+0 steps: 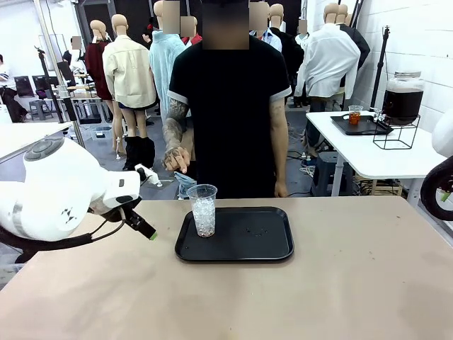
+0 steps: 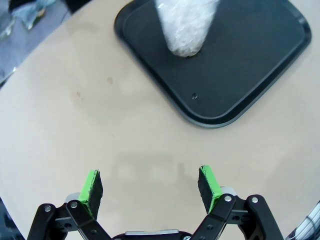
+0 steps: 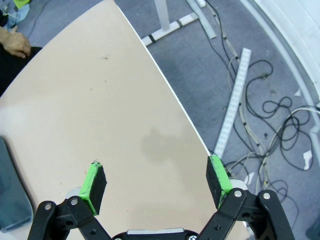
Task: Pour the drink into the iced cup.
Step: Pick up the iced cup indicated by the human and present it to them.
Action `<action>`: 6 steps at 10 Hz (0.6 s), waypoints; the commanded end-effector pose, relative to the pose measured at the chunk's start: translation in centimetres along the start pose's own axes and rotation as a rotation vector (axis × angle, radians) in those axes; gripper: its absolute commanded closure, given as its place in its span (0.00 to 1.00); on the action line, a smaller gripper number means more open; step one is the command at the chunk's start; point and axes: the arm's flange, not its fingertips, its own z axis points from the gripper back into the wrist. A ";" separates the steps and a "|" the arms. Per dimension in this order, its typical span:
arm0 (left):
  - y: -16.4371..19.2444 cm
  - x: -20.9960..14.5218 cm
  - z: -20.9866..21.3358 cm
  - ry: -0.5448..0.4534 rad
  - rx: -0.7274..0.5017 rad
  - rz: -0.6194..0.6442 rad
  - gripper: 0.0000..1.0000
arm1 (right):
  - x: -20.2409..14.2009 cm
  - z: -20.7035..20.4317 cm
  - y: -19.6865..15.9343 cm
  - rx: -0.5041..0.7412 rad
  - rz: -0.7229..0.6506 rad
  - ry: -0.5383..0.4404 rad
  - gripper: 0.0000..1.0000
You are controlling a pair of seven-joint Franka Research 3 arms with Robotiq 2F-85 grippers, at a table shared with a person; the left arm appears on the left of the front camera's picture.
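My left gripper has its 2 green-padded fingers spread wide, holding nothing, above bare table. My right gripper is spread just as wide and empty, over the table's edge.

The iced cup stands upright ahead of my left fingers, on the left side of the black tray. It looks like thin clear plastic packed with ice: I judge it bottom-heavy, soft-walled and perhaps wet, so I'd pinch it gently at mid-height, below the rim.

The drink sits in a glass dispenser jar on a side table, well beyond my right fingers. Beside it stands a small cup of orange-red liquid, which I judge light and easy to spill.
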 end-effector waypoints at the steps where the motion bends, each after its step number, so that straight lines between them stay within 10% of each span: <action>1: 5.4 2.2 -0.8 -0.035 -0.144 -0.182 0.00 | 0.1 -0.1 0.0 -0.004 0.004 -0.012 0.00; 6: 14.5 7.0 -5.4 -0.093 -0.355 -0.441 0.00 | 0.1 -0.1 0.0 -0.004 0.004 -0.012 0.00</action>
